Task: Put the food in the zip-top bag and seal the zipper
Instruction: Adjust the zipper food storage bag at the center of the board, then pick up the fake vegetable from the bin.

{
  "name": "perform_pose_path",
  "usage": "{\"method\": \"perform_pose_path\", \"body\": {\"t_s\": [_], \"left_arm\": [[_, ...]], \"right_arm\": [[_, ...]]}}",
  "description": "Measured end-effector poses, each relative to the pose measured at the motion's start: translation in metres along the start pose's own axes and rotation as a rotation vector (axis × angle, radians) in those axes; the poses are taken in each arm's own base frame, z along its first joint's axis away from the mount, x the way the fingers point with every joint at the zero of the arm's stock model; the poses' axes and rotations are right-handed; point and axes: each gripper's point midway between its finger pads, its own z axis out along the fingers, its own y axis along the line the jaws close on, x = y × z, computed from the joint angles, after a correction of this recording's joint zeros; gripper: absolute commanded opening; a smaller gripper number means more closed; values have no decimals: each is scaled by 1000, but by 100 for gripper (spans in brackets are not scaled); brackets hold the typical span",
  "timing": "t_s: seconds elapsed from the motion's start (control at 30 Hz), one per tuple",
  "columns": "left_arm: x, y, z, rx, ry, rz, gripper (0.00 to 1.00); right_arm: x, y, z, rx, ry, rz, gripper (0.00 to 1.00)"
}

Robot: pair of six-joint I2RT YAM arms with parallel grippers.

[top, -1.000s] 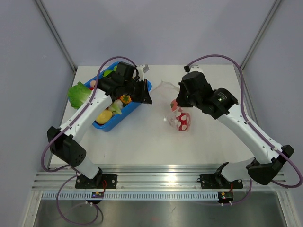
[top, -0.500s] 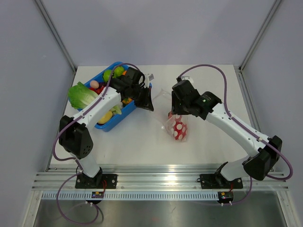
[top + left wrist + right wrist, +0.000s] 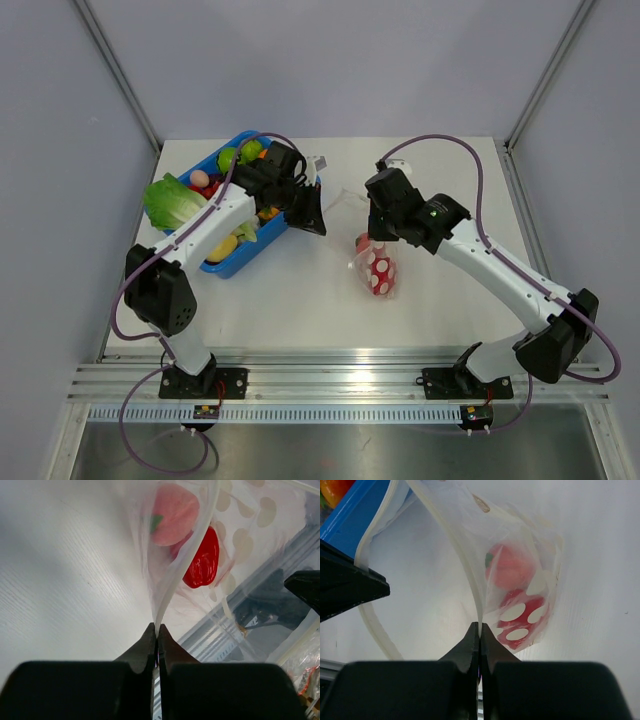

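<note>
The clear zip-top bag [image 3: 372,262] with white dots hangs between my two grippers above the table. It holds a red toy food [image 3: 380,274] and a pink one [image 3: 509,566]. My left gripper [image 3: 316,226] is shut on the pale zipper [image 3: 176,582] at one end of the mouth. My right gripper [image 3: 374,236] is shut on the zipper [image 3: 467,575] at the other end. The red piece [image 3: 202,560] and the pink piece [image 3: 174,511] show through the bag in the left wrist view. The mouth gapes open between the two grips.
A blue bin [image 3: 232,262] at the back left holds more toy food, with a green lettuce [image 3: 170,200] at its left end. The bin's corner [image 3: 357,505] shows in the right wrist view. Grey walls enclose the table.
One second ago the left gripper was higher; it has moved down with the bag's mouth. The right gripper has moved down and the bag hangs lower and more upright.
</note>
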Motion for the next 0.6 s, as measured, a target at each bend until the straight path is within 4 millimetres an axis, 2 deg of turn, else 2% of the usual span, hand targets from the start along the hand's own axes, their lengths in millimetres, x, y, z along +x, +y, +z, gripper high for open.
{"method": "perform_pose_path", "body": {"t_s": [0.03, 0.07, 0.1, 0.13, 0.3, 0.4, 0.5, 0.57, 0.6], "left_arm": [[0, 0, -1, 0, 1, 8, 32], [0, 0, -2, -1, 2, 19, 40], [-1, -1, -4, -3, 2, 26, 53], [-3, -3, -8, -7, -2, 36, 59], [-28, -14, -35, -11, -84, 84, 59], [-39, -10, -56, -16, -145, 76, 58], [-53, 9, -79, -46, -216, 31, 82], [-63, 29, -91, -88, -258, -17, 90], [-67, 41, -95, -122, -275, -42, 90]], "right_arm": [[-1, 0, -1, -3, -4, 3, 0], [-2, 1, -1, -6, -9, 8, 0], [-4, 3, -1, -11, -17, 13, 0], [-6, 4, -1, -16, -23, 17, 0], [-11, 9, 0, -36, -42, 37, 0], [-13, 14, -1, -57, -47, 51, 0], [-15, 18, -1, -73, -51, 59, 0], [-16, 19, -1, -78, -56, 62, 0], [-16, 20, -1, -80, -56, 63, 0]]}}
